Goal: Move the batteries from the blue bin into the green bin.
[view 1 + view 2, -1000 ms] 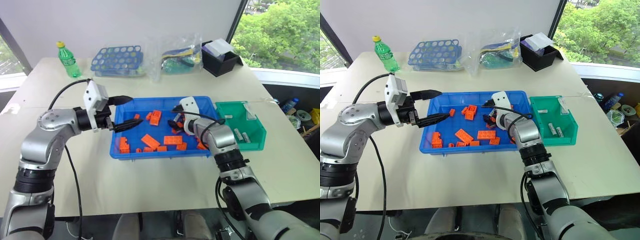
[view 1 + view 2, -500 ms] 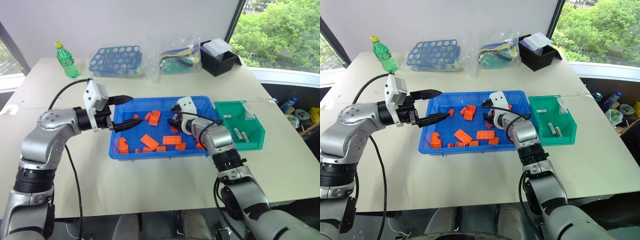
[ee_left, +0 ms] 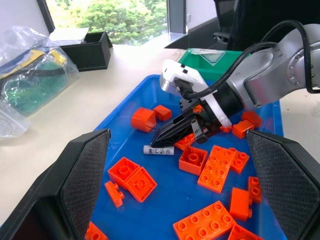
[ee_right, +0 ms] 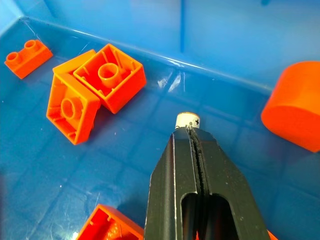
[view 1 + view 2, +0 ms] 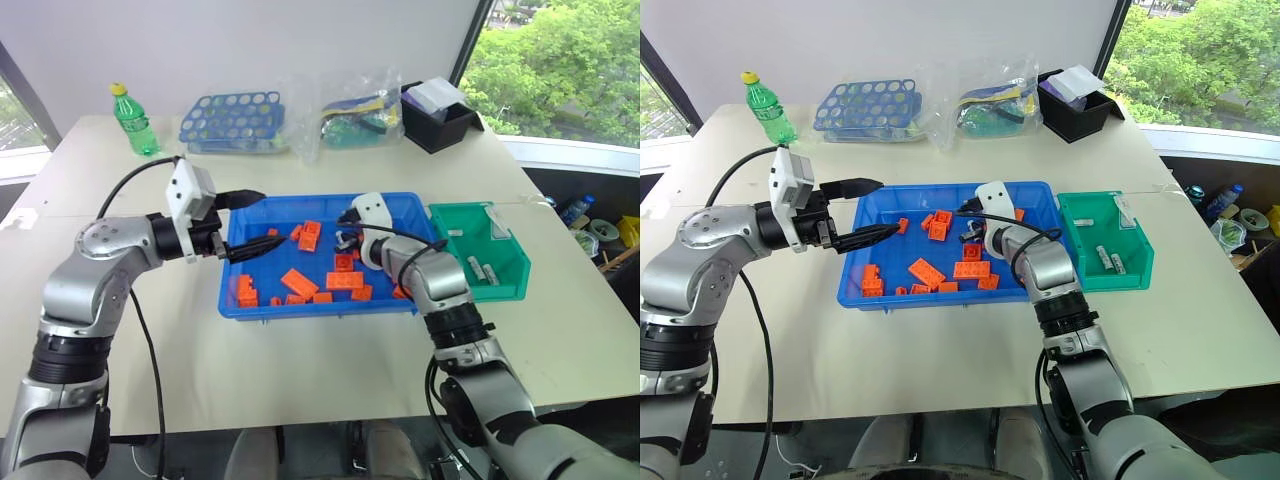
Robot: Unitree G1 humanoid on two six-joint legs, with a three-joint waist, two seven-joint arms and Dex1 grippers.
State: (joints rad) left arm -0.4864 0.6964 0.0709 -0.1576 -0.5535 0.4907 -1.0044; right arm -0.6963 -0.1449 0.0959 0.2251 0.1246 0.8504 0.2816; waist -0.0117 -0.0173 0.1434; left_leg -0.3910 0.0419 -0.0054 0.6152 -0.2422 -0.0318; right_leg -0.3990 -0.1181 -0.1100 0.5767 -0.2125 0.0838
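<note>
The right gripper (image 3: 161,141) is down inside the blue bin (image 5: 262,207), its fingers pressed together with almost no gap. A battery (image 3: 159,150) lies flat on the bin floor right at the fingertips; in the right wrist view its white end (image 4: 188,120) pokes out just past the closed tips, which sit over it. Whether the fingers actually pinch it cannot be told (the left wrist view shows the battery lying loose beside the tips). The left gripper (image 5: 252,224) hangs level over the bin's left end, fingers spread wide, holding nothing.

Orange bricks (image 5: 301,282) are scattered across the bin floor, a pair (image 4: 95,87) close to the battery and a rounded orange piece (image 4: 294,114) on its other side, with bare blue floor between them. The bin's far wall stands just beyond the battery.

The green bin (image 5: 500,272) sits just beside the blue bin's right end and already has a few batteries (image 5: 479,268) in it.

All this rests on a pale bench (image 5: 300,360). Along its far edge stand a green bottle (image 5: 134,119), a blue rack (image 5: 236,117), a clear bag (image 5: 352,115) and a black box (image 5: 440,115). Windows with trees lie beyond.
</note>
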